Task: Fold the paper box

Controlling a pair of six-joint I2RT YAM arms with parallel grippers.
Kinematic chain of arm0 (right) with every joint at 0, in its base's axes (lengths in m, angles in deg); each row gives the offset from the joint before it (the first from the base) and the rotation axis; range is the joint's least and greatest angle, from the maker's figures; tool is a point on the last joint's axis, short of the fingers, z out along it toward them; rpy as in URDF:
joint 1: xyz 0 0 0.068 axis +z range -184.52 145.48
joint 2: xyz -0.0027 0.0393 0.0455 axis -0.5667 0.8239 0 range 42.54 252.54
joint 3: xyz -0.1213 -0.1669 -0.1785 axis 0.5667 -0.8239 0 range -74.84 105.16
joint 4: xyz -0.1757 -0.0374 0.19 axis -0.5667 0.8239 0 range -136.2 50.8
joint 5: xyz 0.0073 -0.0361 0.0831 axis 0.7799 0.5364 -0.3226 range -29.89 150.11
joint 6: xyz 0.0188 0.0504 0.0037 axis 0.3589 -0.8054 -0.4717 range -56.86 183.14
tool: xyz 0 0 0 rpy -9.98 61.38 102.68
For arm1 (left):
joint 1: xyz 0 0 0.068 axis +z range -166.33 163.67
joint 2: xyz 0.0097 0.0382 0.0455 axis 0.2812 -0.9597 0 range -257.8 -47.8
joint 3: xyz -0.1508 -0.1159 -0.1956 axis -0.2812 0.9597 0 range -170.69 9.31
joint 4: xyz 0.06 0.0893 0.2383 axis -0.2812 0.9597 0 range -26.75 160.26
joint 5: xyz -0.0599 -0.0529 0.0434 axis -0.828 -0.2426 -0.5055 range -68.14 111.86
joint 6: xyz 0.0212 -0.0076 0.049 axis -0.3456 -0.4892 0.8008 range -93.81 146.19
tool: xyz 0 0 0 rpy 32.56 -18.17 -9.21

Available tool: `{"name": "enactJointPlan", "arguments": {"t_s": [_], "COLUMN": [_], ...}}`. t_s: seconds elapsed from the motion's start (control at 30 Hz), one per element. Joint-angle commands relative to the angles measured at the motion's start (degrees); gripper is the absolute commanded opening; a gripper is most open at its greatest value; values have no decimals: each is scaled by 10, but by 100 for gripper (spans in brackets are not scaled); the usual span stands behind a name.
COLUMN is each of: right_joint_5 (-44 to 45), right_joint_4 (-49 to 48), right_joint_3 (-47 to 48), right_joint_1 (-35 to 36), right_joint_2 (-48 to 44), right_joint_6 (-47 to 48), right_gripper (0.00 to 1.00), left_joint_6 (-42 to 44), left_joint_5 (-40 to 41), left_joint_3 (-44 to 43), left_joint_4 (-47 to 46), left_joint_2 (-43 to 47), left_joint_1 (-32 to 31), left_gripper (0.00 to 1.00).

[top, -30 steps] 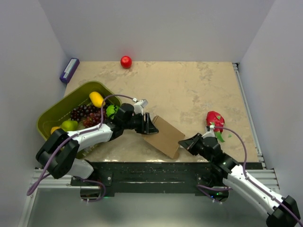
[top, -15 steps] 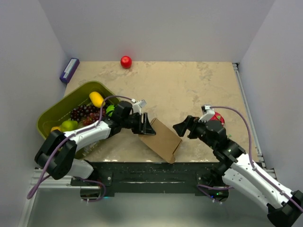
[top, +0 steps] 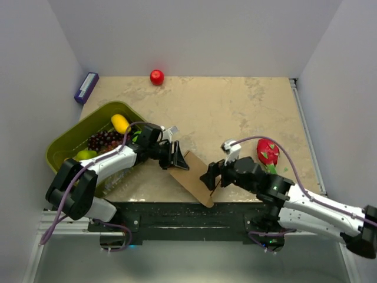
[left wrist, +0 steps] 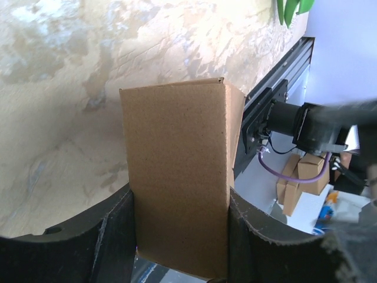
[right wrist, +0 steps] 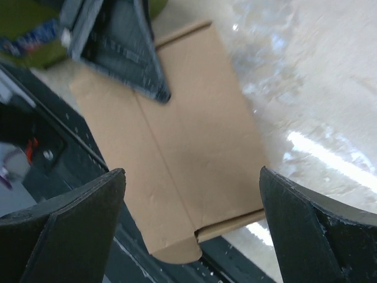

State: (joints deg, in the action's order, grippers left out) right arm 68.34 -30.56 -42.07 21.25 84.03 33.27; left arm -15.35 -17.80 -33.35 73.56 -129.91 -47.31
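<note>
The paper box (top: 193,178) is an opened-out brown cardboard box with depth, lying slantwise at the table's near edge, its lower end over the black rail. My left gripper (top: 177,158) is shut on its far end; in the left wrist view the box (left wrist: 177,171) fills the gap between the fingers (left wrist: 115,236). My right gripper (top: 210,177) hovers wide open above the box's near end. From the right wrist the box (right wrist: 182,147) lies below the open gripper (right wrist: 191,227), untouched, with a rounded tuck flap at its lower corner.
An olive-green basket (top: 62,147) of fruit stands at the left. A red ball (top: 156,76) and a purple-blue block (top: 86,87) lie at the back, a dragon fruit (top: 268,151) to the right. The black rail (top: 147,209) runs along the front.
My right gripper has let go of the box's right corner, opened wide and swung left over its near end. The left gripper shifted slightly left, turning the box.
</note>
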Motion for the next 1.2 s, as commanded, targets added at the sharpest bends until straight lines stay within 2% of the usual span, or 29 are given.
{"name": "enactJointPlan", "arguments": {"t_s": [0.0, 0.13, 0.17, 0.2, 0.3, 0.37, 0.47, 0.6, 0.87, 0.97, 1.03, 1.07, 1.17], "right_joint_5": [160, 282, 349, 378, 462, 501, 524, 577, 623, 623, 620, 613, 586], "right_joint_4": [-5, 0, 26, 43, 115, 176, 213, 300, 489, 515, 515, 511, 446], "right_joint_3": [38, 96, 113, 148, 214, 246, 284, 323, 388, 394, 390, 382, 345], "right_joint_1": [151, 272, 295, 333, 366, 372, 381, 383, 391, 394, 397, 398, 398], "right_joint_2": [61, 187, 251, 280, 387, 436, 499, 579, 712, 720, 711, 697, 644], "right_joint_6": [-20, -57, -69, -80, -144, -174, -193, -269, -411, -432, -433, -426, -362], "right_gripper": [99, 99, 99, 99, 99, 99, 99, 99, 98, 86, 72, 68, 58], "left_joint_6": [-10, -34, -36, -36, -31, -21, -18, -35, -77, -74, -69, -58, -25], "left_joint_5": [-48, -74, -76, -78, -81, -78, -87, -101, -132, -131, -130, -124, -104], "left_joint_3": [4, 27, 30, 30, 37, 39, 54, 78, 113, 108, 93, 84, 36], "left_joint_4": [37, 36, 38, 43, 52, 70, 78, 67, 24, 22, 21, 24, 46], "left_joint_2": [-9, -4, -2, 1, 5, 7, 20, 41, 70, 70, 70, 70, 69], "left_joint_1": [22, 30, 31, 33, 36, 38, 41, 42, 42, 42, 42, 42, 42], "left_gripper": [6, 5, 5, 5, 4, 4, 3, 2, 1, 2, 7, 9, 29]}}
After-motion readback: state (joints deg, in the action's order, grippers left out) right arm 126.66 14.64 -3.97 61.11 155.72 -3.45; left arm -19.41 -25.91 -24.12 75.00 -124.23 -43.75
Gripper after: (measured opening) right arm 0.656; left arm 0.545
